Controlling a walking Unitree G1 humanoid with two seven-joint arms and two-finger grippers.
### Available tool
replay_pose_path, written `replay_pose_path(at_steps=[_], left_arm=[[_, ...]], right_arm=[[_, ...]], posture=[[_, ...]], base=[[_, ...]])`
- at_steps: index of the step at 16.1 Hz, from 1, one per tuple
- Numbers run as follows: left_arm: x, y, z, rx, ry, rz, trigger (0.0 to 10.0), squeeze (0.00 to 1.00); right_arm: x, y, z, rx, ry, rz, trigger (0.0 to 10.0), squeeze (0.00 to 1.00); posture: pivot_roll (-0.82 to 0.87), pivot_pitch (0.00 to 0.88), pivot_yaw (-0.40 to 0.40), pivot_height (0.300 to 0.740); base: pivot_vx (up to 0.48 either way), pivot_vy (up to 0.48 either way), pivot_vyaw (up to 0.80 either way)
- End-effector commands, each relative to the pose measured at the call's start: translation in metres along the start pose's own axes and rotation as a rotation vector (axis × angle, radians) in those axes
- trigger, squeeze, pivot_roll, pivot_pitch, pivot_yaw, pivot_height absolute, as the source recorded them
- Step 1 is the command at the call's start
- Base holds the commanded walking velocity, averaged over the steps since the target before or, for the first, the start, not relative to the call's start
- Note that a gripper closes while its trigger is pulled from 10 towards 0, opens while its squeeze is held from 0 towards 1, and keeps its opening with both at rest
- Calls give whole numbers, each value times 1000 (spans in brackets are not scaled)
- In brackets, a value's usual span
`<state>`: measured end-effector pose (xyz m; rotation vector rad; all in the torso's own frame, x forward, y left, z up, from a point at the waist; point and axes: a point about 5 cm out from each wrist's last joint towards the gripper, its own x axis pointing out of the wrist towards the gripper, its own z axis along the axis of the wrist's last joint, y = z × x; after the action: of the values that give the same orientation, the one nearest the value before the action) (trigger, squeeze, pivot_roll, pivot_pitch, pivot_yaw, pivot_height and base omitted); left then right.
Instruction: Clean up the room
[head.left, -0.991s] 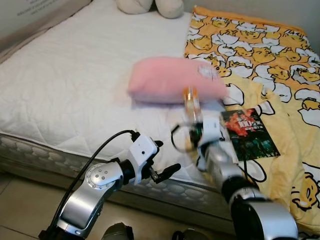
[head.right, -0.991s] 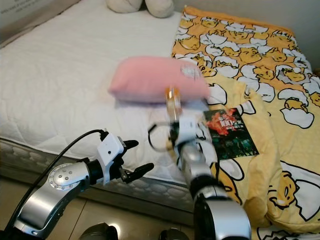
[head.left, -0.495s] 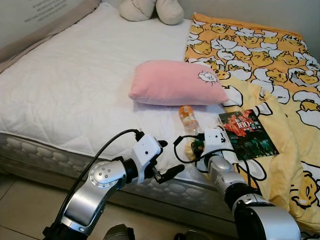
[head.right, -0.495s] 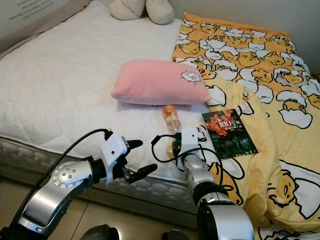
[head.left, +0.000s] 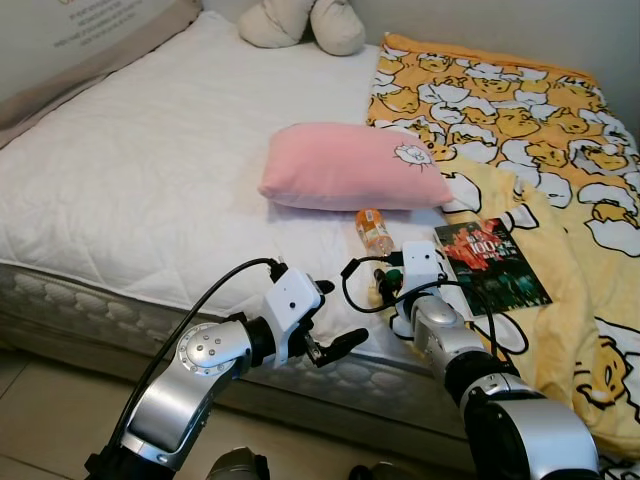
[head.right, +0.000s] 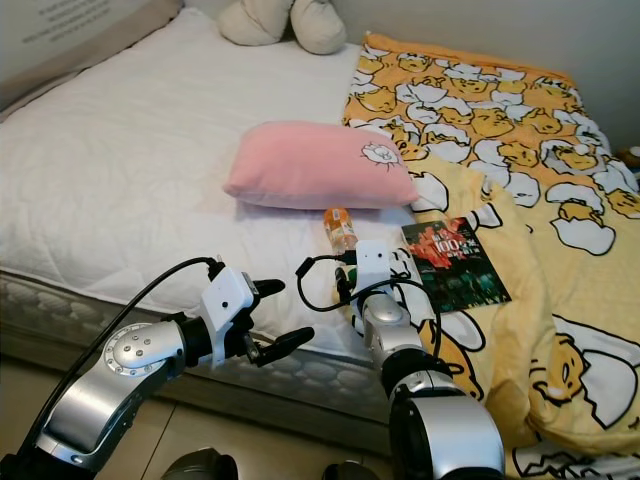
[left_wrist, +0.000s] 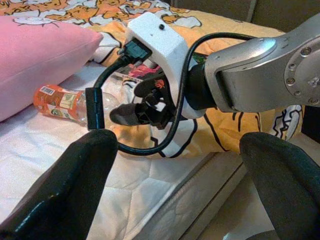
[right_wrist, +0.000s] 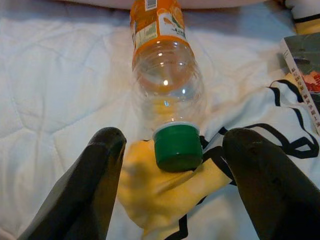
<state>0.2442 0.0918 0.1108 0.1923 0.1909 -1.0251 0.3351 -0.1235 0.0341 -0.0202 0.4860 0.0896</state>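
Bed (head.left: 140, 190): white quilted mattress, with a yellow duck-print blanket (head.left: 540, 130) covering its right side. Two plush toys (head.left: 300, 22) at the far edge.

Pink pillow (head.left: 350, 168): lies mid-bed, its right end overlapping the blanket's edge.

Book (head.left: 490, 264): flat on the blanket, near the bed's front edge, just right of the right arm.

Bottle (right_wrist: 165, 75): empty, clear, with orange label and green cap (right_wrist: 176, 146). It lies on its side in front of the pillow, base almost touching it, cap toward the front edge and resting on a blanket fold.

Right gripper (right_wrist: 172, 172): low over the bed, fingers spread wide either side of the cap, holding nothing.

Left gripper (head.left: 335, 335): hovers off the bed's front edge, fingers parted, empty.

Risks, as judged:
- Round bottle on soft bedding; one finger touching first could roll it sideways out of the jaws.
- Closing on the narrow cap gives a thin hold, so the bottle may pivot or slip when lifted.
- Fingers could snag the blanket fold under the cap and drag the cloth.
- Right wrist's cable loop (head.left: 362, 290) hangs near the bottle and may nudge it.
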Motion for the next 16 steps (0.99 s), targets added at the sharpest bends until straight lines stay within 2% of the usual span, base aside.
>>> replay_pose_path(at_steps=[1, 3, 7, 9, 11, 13, 14, 16], left_arm=[[0, -1, -1, -3, 5, -8, 10000, 0], [-2, -2, 0, 1, 8, -16, 10000, 0], [-8, -8, -1, -19, 19, -15, 10000, 0], [-9, -7, -1, -22, 10, 19, 10000, 0], [-8, -2, 3, -28, -19, 68, 10000, 0], [-10, 7, 12, -41, -94, 168, 10000, 0], [-14, 15, 15, -51, -136, 270, 10000, 0], [-17, 20, 12, -65, -149, 359, 10000, 0]], right_arm=[[2, -3, 8, 26, 9, -22, 10000, 0], [4, -4, 16, 40, 11, -30, 10000, 0], [7, -2, 33, 8, -9, -29, 10000, 0], [7, -1, 35, 12, -14, -32, 10000, 0], [7, -3, 41, 26, -68, -68, 10000, 0], [3, -13, 60, 7, -237, -156, 10000, 0], [-6, -17, 65, -10, -396, -191, 10000, 0], [-32, -29, 44, -19, -515, -257, 10000, 0]], posture=[[139, 0, -43, 736], [152, 0, -36, 736], [187, 32, -32, 736], [195, 39, -40, 736], [193, 37, -49, 736], [186, 31, -64, 736], [166, 23, -66, 736], [138, 8, -70, 736]], base=[[0, 0, 0], [0, 0, 0], [0, 0, 0], [0, 0, 0], [0, 0, 0], [0, 0, 0], [0, 0, 0], [0, 0, 0]])
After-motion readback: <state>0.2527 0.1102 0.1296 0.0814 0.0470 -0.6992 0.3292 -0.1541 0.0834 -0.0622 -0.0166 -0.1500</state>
